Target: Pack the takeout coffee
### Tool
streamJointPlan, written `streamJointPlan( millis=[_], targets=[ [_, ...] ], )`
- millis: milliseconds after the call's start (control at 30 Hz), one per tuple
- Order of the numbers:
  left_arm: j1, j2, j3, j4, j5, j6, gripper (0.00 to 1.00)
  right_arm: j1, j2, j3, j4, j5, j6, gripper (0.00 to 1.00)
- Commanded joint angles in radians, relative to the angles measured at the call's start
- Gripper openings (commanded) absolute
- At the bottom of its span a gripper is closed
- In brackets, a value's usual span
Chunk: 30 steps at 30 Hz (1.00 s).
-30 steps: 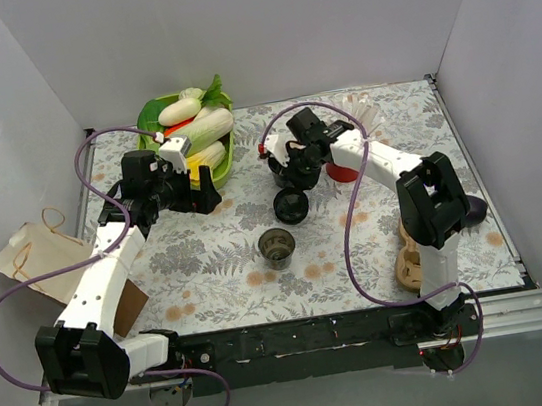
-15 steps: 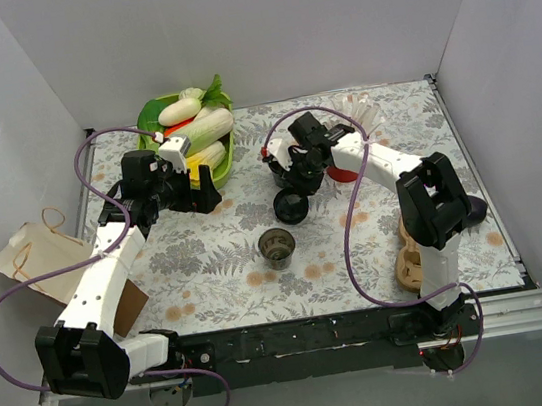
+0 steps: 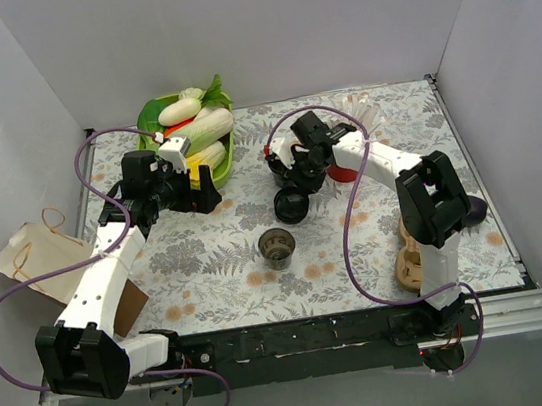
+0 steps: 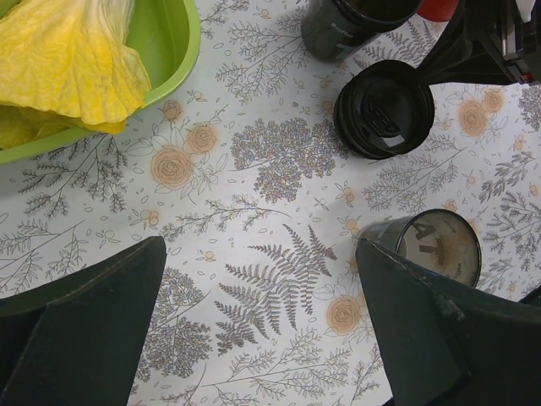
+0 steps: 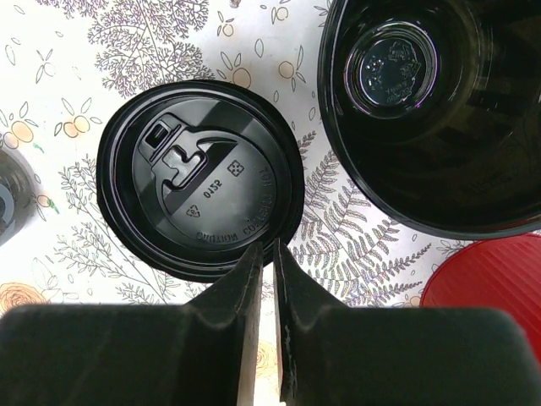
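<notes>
The takeout coffee stands apart as an open, empty black cup [image 5: 423, 110] and its black sip lid [image 5: 199, 178]. My right gripper [image 5: 266, 245] is shut at the lid's near rim but does not hold it; the lid lies flat just left of the cup. In the top view the lid [image 3: 292, 205] lies on the cloth by the right gripper's tips, with the cup [image 3: 279, 168] just behind. The left wrist view shows the cup [image 4: 355, 21] and lid [image 4: 385, 110] at upper right. My left gripper [image 4: 260, 249] is open and empty over bare cloth, left of them [image 3: 194, 194].
A red cup [image 3: 344, 167] stands right of the black cup. A second dark open cup [image 3: 277, 247] stands mid-table. A green bowl of vegetables [image 3: 152, 114] is at back left, a brown paper bag [image 3: 47, 265] at the left edge, a tan pulp carrier [image 3: 410, 259] at front right.
My right gripper and the lid have shifted only slightly. The left arm has not moved.
</notes>
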Motion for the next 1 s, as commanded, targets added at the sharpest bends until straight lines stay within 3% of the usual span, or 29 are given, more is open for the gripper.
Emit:
streamJointPlan(
  millis=[0, 967],
  targets=[
    [-0.001, -0.007, 0.002, 0.011, 0.008, -0.003, 0.98, -0.006, 0.025, 0.040, -0.007, -0.007, 0.014, 0.17],
    [-0.001, -0.007, -0.012, 0.010, 0.008, -0.001, 0.98, -0.011, 0.025, 0.072, 0.010, 0.024, 0.056, 0.31]
  ],
)
